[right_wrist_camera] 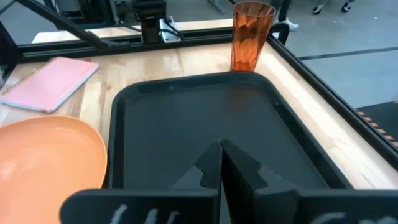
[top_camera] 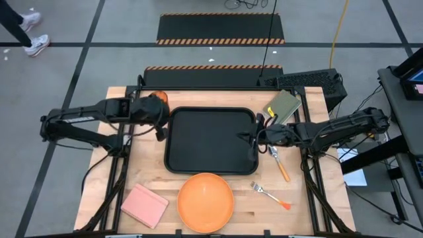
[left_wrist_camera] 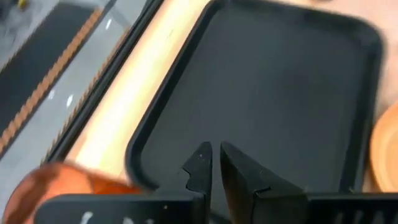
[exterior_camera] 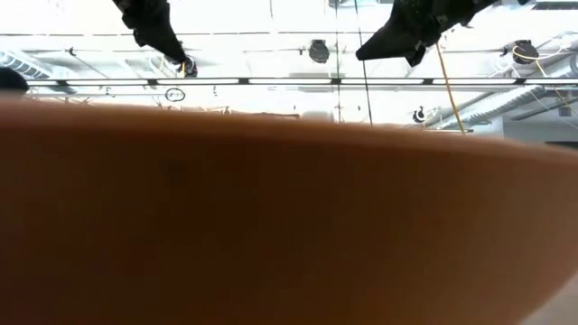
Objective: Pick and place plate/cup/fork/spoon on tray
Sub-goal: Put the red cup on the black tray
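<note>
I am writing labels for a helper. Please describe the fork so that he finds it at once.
Start at the black tray in the table's middle, then go to the bare wood off its near right corner. The fork lies there; unlike the spoon beside the tray's right rim, it has tines.

The left arm reaches in from the left edge of the high view, its dark links folded at an elbow near the far left and running rightward across the upper middle of the frame. The left gripper (top_camera: 160, 125) sits left of centre, and in its wrist view the two fingers (left_wrist_camera: 200, 167) stand nearly together, only a thin slit between them. The right arm comes in from the right edge at mid-height, stretched leftward. The right gripper (top_camera: 248, 138) lies just right of centre, its fingers (right_wrist_camera: 239, 167) pressed close with tips meeting.
</note>
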Controlling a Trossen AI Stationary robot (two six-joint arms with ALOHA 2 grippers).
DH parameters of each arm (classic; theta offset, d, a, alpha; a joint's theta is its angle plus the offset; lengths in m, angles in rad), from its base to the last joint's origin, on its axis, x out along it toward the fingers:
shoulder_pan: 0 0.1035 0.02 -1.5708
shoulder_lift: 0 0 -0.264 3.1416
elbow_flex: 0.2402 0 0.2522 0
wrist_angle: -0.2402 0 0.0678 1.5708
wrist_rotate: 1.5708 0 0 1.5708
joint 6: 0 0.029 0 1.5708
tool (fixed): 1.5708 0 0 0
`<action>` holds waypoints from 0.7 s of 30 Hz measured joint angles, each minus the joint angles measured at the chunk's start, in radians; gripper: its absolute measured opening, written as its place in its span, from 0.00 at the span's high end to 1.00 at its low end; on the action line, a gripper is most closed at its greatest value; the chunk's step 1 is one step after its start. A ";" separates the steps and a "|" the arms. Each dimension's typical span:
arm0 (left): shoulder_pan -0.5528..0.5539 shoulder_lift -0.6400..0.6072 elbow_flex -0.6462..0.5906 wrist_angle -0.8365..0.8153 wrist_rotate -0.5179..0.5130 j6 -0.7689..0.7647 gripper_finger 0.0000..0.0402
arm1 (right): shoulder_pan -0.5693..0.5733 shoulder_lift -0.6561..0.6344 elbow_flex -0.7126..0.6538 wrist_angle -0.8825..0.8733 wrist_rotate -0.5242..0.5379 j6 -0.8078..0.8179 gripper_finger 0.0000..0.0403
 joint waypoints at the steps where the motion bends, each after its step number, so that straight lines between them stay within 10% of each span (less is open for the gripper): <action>1: 0.011 0.016 0.023 -0.035 -0.004 -0.021 0.89 | 0.000 0.000 -0.002 0.000 0.000 0.000 1.00; 21: 0.299 0.246 0.087 -0.216 -0.087 -0.105 0.43 | 0.002 0.000 -0.004 0.000 -0.001 0.023 1.00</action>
